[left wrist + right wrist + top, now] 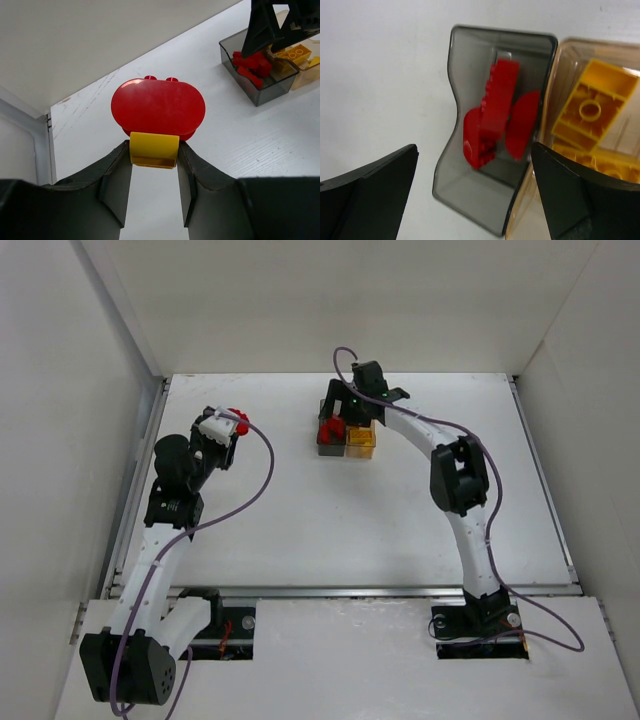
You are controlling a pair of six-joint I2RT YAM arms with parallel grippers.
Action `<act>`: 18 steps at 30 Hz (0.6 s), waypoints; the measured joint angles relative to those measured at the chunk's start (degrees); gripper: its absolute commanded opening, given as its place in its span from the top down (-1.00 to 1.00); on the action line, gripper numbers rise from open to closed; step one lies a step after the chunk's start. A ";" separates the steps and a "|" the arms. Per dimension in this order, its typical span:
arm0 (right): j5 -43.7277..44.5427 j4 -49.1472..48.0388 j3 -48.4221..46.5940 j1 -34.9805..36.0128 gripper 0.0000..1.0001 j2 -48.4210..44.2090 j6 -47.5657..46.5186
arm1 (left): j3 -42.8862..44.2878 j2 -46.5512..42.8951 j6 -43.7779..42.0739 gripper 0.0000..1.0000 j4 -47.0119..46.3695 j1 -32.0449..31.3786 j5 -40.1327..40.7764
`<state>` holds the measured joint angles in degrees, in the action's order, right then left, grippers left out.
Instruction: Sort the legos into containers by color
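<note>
— Where's everything?
— The red legos (492,115) lie in the grey bin (470,50), the yellow legos (592,107) in the amber bin (580,45), upper centre of the top view.
— Fingers?
— The right gripper (474,146) is spread wide above the grey bin. The left gripper (153,150), upper left, pinches a yellow brick (154,155) that touches a red oval (157,106).

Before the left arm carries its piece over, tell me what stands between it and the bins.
The right gripper hangs open over the grey bin, crowding the amber bin beside it. The left gripper is shut on a yellow brick joined to a red oval piece. Nothing else shows on the table between.
</note>
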<state>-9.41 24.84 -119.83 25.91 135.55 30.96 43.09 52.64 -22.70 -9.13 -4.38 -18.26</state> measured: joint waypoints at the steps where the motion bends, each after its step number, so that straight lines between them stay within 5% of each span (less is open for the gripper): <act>1: -0.37 -0.15 1.38 -0.02 -1.00 -1.07 0.11 | 0.00 0.00 -0.02 1.00 0.00 0.02 -0.31; 9: -8.11 -3.52 9.33 0.04 -1.00 -16.92 -6.16 | 0.13 1.01 -2.45 1.00 0.17 0.00 -8.07; 18: -37.09 -12.52 9.44 1.40 -1.00 -29.77 -12.09 | 7.72 7.19 -6.97 1.00 1.90 -0.17 -23.69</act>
<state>-46.50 12.32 -110.39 27.31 105.78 18.87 50.81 59.83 -29.67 -7.22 -4.56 -41.95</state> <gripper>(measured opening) 0.999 0.337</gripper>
